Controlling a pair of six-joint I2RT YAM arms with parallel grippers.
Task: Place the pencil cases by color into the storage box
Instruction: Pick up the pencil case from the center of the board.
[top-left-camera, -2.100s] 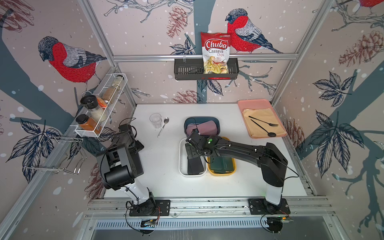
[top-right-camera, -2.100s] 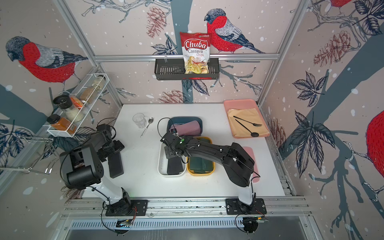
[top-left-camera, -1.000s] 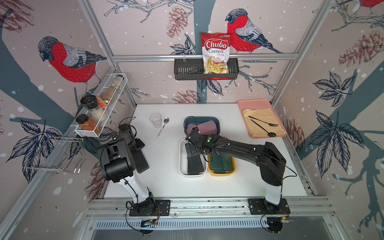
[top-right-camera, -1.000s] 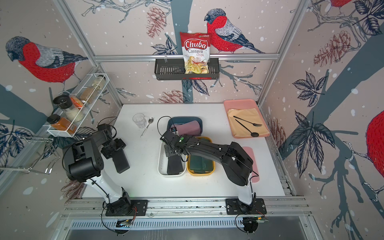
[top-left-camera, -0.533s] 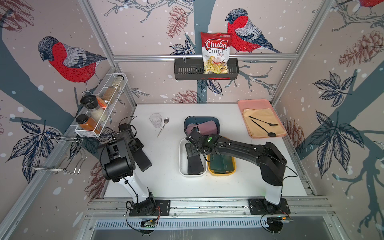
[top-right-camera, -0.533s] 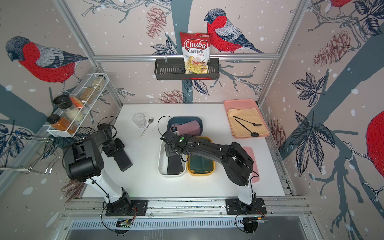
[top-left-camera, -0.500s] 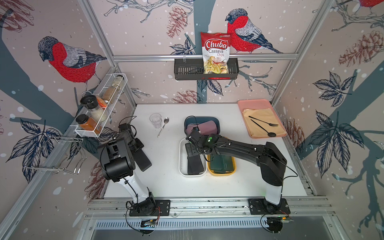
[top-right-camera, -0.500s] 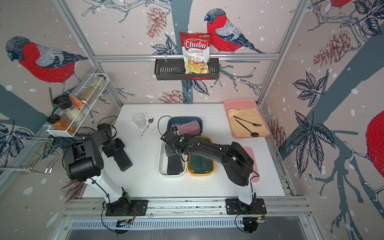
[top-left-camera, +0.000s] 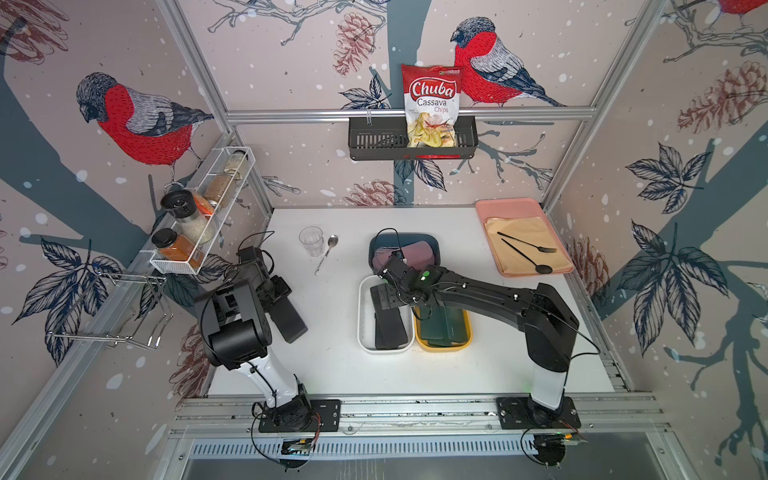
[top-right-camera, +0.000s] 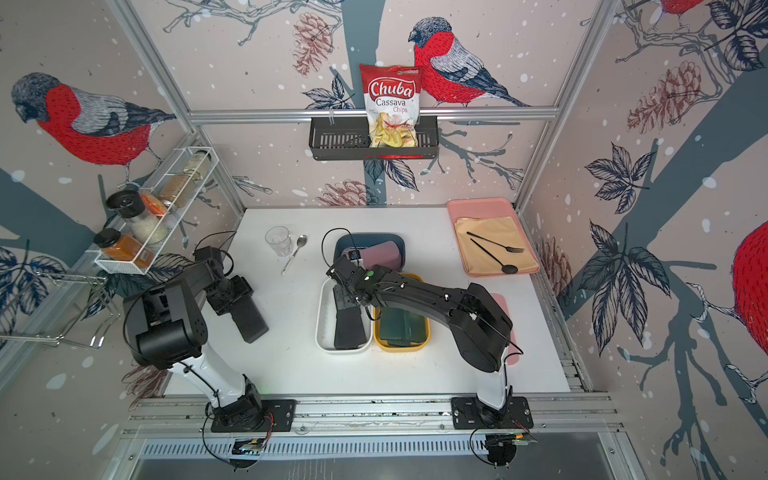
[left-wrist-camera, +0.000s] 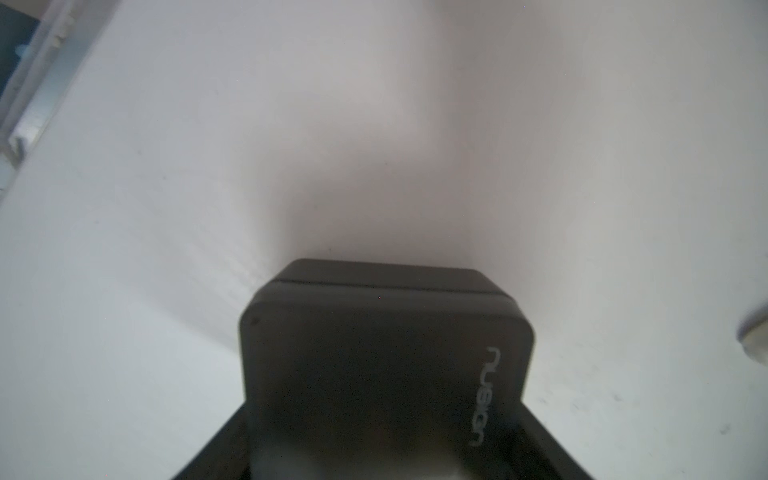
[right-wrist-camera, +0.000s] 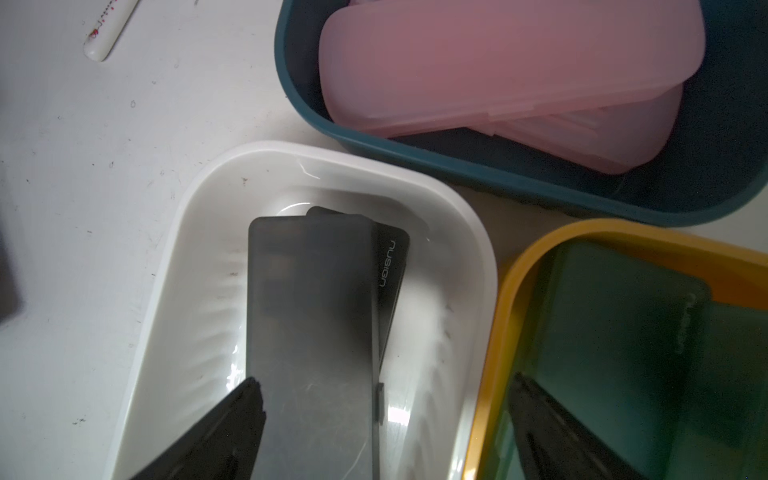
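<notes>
now that the left gripper (top-right-camera: 237, 303) has been closed, a black pencil case (top-right-camera: 250, 321) is pinched by one short end between its jaws, which were still partly spread a second ago. the case is held at the left side of the bench (top-right-camera: 299, 365), well apart from the tubs and angled toward them. in the left wrist view a soft shadow is cast beyond its free end, so it may be raised a little, though that cannot be told for sure. at about the same depth on the right, a pink pencil case (top-right-camera: 502, 302) is left lying on the bench, mostly hidden by the right arm's elbow.

further in, the white tub (right-wrist-camera: 332, 151) is seen with at least two black cases (right-wrist-camera: 311, 311) stacked inside. just beside it the yellow tub (right-wrist-camera: 505, 291) is filled with green cases (right-wrist-camera: 623, 332). the right gripper (right-wrist-camera: 384, 384) is kept above these two tubs, its jaws spread wide with nothing between them, unchanged over the last second. behind them the blue tub (right-wrist-camera: 540, 191) is loaded with pink cases (right-wrist-camera: 498, 70).

the grasp is judged complete. a lift and a carry to the white tub are called for next, and room there may have to be made by the right arm. the pink pencil case is still to be sorted.
</notes>
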